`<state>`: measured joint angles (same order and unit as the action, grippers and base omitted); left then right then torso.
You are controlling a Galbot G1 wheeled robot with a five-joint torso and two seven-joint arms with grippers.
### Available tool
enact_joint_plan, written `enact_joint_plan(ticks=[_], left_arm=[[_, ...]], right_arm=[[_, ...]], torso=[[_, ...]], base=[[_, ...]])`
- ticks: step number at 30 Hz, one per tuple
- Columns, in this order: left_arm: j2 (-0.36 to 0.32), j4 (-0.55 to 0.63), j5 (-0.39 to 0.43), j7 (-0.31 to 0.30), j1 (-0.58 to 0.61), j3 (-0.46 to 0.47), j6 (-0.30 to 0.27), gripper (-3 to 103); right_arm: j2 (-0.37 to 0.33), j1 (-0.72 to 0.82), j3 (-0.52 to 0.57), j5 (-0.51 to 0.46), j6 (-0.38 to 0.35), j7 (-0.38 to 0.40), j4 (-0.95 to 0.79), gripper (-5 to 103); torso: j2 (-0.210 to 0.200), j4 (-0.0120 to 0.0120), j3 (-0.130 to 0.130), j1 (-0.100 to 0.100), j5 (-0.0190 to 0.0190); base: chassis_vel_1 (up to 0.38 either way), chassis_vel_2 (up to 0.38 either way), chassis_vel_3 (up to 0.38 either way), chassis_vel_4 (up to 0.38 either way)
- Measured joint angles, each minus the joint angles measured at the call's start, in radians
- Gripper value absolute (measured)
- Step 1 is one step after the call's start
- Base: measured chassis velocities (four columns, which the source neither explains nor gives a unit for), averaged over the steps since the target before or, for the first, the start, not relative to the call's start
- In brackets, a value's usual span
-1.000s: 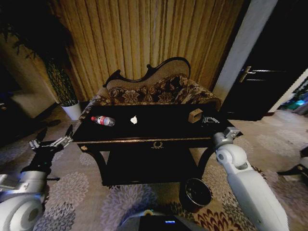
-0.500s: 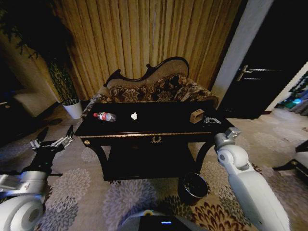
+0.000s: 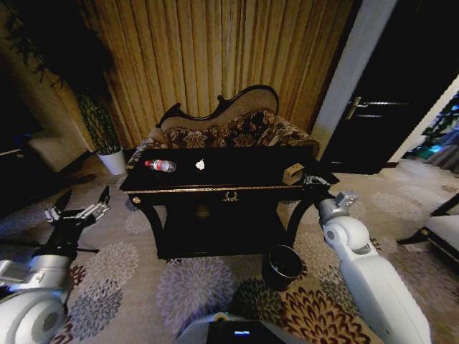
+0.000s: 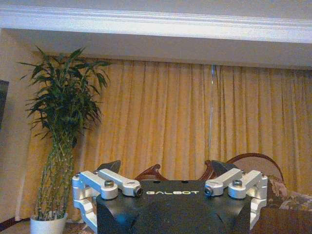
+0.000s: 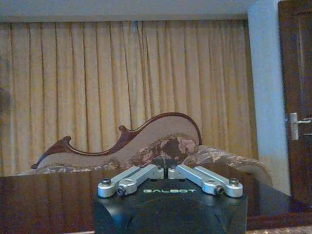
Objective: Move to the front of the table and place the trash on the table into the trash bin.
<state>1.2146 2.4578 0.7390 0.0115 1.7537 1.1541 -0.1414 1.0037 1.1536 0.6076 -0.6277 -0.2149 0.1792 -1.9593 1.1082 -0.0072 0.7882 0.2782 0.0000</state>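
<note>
Seen from farther back than a second ago, with more carpet in front of the table point(image 3: 215, 192). On its top, well ahead of both claws: bottle point(image 3: 161, 165), paper wad point(image 3: 200, 165), tan box point(image 3: 292, 173) just left of the right gripper point(image 3: 313, 180), at the table's right corner with fingers pressed together. Trash bin point(image 3: 281, 266) on the floor, below and left of that claw. Left gripper point(image 3: 77, 209) spread wide, left of the table over carpet. Sofa point(image 3: 228, 129) and curtains point(image 3: 215, 57) behind.
</note>
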Motion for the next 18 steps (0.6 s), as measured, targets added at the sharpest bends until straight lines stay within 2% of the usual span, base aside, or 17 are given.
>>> enact_joint_plan(ticks=[11,18], left_arm=[[0.000,0.000,0.002,0.000,0.000,0.001,0.000,100],[-0.004,-0.002,0.006,0.000,0.001,0.010,0.000,100]], right_arm=[[0.046,0.031,-0.002,0.040,0.015,-0.033,0.084,0],[0.090,0.070,0.001,0.077,0.040,-0.053,0.220,0]], torso=[[0.000,0.0001,0.000,0.000,-0.0002],[0.000,0.0000,0.000,0.000,0.0000]], base=[[0.031,-0.027,-0.025,0.036],[0.000,0.000,0.000,0.000]])
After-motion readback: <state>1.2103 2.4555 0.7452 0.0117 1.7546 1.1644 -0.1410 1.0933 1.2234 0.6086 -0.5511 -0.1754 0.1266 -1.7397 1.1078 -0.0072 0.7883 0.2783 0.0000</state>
